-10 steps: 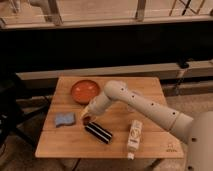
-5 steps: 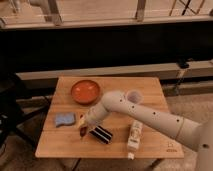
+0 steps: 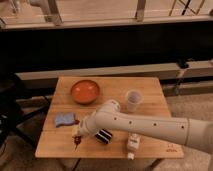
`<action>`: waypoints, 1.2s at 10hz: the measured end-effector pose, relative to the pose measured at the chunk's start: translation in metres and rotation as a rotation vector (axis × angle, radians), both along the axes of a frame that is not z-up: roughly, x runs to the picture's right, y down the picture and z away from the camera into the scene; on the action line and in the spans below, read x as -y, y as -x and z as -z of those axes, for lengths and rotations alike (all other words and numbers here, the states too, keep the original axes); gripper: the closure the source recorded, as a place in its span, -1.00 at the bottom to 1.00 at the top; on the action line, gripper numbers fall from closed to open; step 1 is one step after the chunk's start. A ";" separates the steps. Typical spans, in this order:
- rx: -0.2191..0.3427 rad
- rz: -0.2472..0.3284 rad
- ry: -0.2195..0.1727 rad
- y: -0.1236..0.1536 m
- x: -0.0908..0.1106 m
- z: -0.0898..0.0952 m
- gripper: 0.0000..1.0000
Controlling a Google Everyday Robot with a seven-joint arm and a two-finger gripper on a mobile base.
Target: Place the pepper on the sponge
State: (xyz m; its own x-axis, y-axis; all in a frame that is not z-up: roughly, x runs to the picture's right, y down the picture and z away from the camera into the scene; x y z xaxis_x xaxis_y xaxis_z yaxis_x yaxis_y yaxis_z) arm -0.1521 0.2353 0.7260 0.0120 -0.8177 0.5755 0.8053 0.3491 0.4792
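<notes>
The blue-grey sponge (image 3: 64,119) lies flat on the left side of the wooden table (image 3: 150,85). A tiny dark red thing (image 3: 76,121), which looks like one end of the pepper held in my gripper, shows right at the sponge's right edge. My gripper (image 3: 76,139) hangs just in front and to the right of the sponge, pointing down toward the table's front-left. A small reddish bit shows at its tip, and it looks like the pepper's other end. The white arm (image 3: 135,125) reaches in from the right across the table's front.
An orange-red bowl (image 3: 85,91) stands behind the sponge. A clear cup (image 3: 133,100) is at the middle right. A black block with white stripes (image 3: 104,136) lies under the arm, and a white bottle (image 3: 132,145) lies near the front edge.
The gripper has moved left and toward the table's front edge, from beside the striped block to just in front of the sponge. The sponge, bowl and cup have stayed put.
</notes>
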 end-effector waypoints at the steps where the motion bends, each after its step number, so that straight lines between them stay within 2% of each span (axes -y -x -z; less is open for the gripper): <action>1: -0.016 0.003 -0.023 0.007 -0.001 0.001 1.00; 6: -0.057 0.004 -0.099 0.025 0.008 0.002 1.00; 12: -0.092 -0.007 -0.177 0.044 0.039 -0.011 1.00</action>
State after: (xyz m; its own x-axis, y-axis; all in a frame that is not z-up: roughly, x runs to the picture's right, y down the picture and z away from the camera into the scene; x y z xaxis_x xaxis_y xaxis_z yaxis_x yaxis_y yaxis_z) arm -0.1957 0.1962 0.7367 0.0641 -0.9058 0.4188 0.8463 0.2717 0.4582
